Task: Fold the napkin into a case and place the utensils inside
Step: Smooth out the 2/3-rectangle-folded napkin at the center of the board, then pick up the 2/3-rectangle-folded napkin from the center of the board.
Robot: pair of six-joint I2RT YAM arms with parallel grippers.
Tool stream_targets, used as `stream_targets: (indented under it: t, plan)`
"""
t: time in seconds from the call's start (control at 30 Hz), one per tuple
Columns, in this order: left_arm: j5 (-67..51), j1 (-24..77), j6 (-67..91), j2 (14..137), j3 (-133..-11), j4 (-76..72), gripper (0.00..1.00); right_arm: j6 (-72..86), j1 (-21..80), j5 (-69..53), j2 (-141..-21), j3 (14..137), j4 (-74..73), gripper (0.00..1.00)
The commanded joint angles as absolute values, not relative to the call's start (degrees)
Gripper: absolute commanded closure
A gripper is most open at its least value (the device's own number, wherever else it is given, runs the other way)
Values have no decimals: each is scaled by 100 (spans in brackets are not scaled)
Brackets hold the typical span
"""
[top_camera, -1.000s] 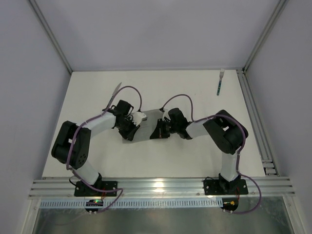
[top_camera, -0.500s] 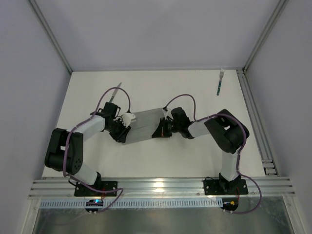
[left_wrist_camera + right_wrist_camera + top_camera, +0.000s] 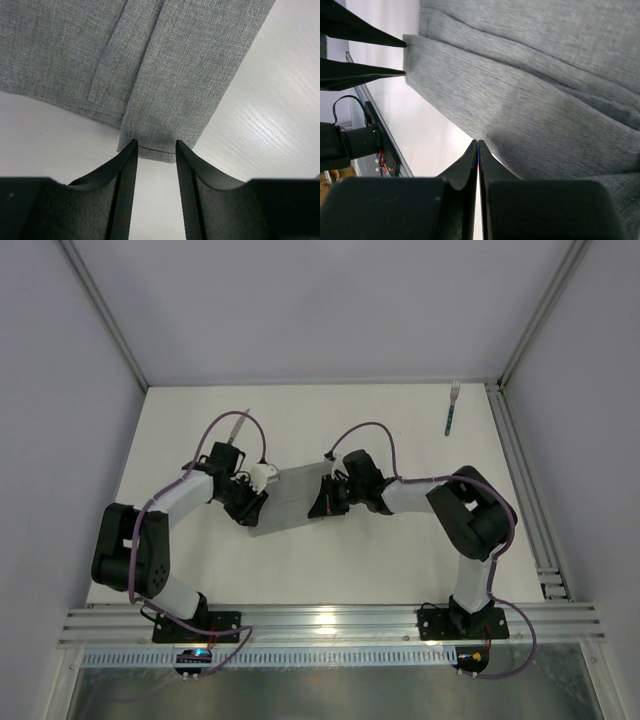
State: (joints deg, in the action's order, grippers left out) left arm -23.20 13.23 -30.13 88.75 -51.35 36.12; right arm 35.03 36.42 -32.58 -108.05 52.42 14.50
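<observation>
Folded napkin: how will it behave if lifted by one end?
Probably floppy: the napkin is thin woven cloth in loose stacked folds, so the layers would likely droop open. Pushed, its soft edge would probably bunch rather than slide whole.

Bright, even light falls from above on the white table [image 3: 400,550], and the arms [image 3: 185,495] throw only faint, soft shadows. A patch of hard glare sits on the metal rail [image 3: 325,618] at the near edge. The frame posts [image 3: 100,310] lean outward toward the corners of the overhead view. In the left wrist view the weave of the cloth [image 3: 175,65] is crisp, while the left gripper [image 3: 155,145] shows near-black. In the right wrist view the cloth is smeared and the far left is soft.
</observation>
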Motion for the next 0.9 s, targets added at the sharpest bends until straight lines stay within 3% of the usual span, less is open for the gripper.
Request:
stream_targets:
  t: [0.0,0.23,0.37,0.5,0.87]
  plan:
    - [-2514,1283,-2883,8842,-5449,3718,61,3191,3700,-3173,-10441,5642,1117,96]
    - [-2724,1275,-2559,8842,-5888,3709,61,3287,3639,-3024,-11056,5871,1160,96]
    - [-2041,1274,-2023,8824,-6362,3376,53,3410,3472,-2944,-11373,5766,1265,96]
    - [-1363,1231,-1741,9525,-6706,2902,51,3489,3437,-2962,-11417,5599,1441,96]
    - [-1142,1151,-1810,10933,-7365,3024,42,3568,3428,-2988,-11373,5458,1582,96]
